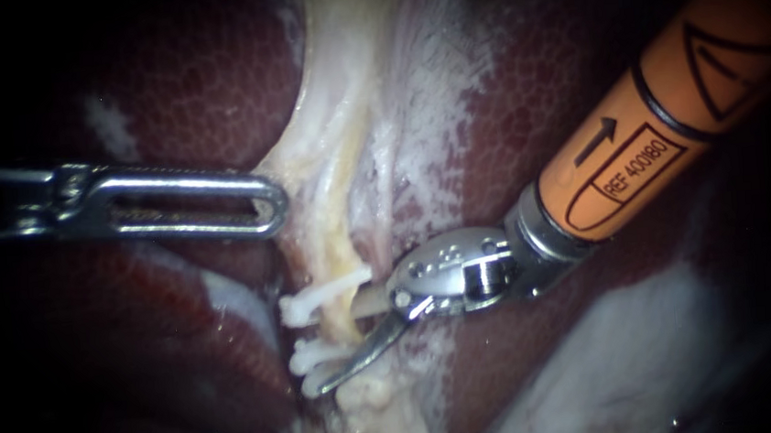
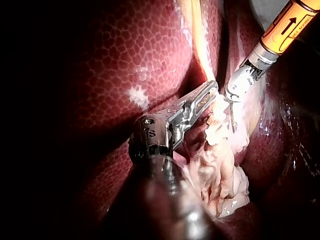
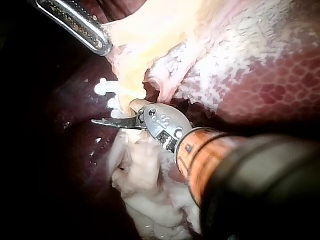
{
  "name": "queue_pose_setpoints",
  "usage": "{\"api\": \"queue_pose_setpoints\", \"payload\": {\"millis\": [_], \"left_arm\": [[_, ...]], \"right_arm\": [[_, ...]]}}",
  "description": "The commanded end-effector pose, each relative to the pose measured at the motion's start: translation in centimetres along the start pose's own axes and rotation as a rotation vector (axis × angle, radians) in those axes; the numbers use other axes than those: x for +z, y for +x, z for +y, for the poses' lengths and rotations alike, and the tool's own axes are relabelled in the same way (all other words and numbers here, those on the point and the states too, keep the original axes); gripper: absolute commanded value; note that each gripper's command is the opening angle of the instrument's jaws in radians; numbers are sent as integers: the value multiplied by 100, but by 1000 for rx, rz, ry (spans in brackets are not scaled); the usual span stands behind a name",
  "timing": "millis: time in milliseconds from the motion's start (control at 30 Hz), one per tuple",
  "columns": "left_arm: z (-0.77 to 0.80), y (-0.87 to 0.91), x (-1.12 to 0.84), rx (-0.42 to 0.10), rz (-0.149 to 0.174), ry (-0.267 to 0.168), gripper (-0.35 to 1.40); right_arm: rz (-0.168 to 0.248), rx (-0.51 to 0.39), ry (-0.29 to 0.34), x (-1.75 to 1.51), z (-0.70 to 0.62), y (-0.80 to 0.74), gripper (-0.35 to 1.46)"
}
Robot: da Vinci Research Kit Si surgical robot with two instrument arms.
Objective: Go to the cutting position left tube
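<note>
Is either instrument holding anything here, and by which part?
Left instrument's jaws seem to grip the pale tissue by its edge. Right instrument holds nothing; its open blades sit at the tube.

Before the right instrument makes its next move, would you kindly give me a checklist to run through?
1. Two white clips on the tube in view: ok.
2. Right instrument, jaws open: ok.
3. Both blades between the clips: cannot tell; the lower blade lies right by the lower clip.
4. Left instrument apart from the blades: ok.
5. What lies behind the tube: cannot tell.
</note>
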Motion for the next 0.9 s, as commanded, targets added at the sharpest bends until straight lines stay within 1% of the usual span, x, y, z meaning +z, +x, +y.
{"api": "queue_pose_setpoints", "payload": {"millis": [33, 67, 233, 300, 667, 833, 900], "left_arm": [[0, 0, 0, 0, 0, -1, -35], [0, 0, 0, 0, 0, -1, -35], [0, 0, 0, 0, 0, -1, -35], [0, 0, 0, 0, 0, -1, -35], [0, 0, 0, 0, 0, -1, -35], [0, 0, 0, 0, 0, -1, -35], [0, 0, 0, 0, 0, -1, -35]], "right_arm": [[0, 7, -1, 1, 1, -1, 89], [0, 13, -2, 2, 2, -1, 84], [3, 55, -4, 3, 6, -1, 76], [9, 66, -5, 4, 6, -1, 76], [11, 89, -5, 4, 7, -2, 73], [12, 112, -6, 4, 8, -2, 62], [12, 112, -5, 4, 8, -2, 62]]}}
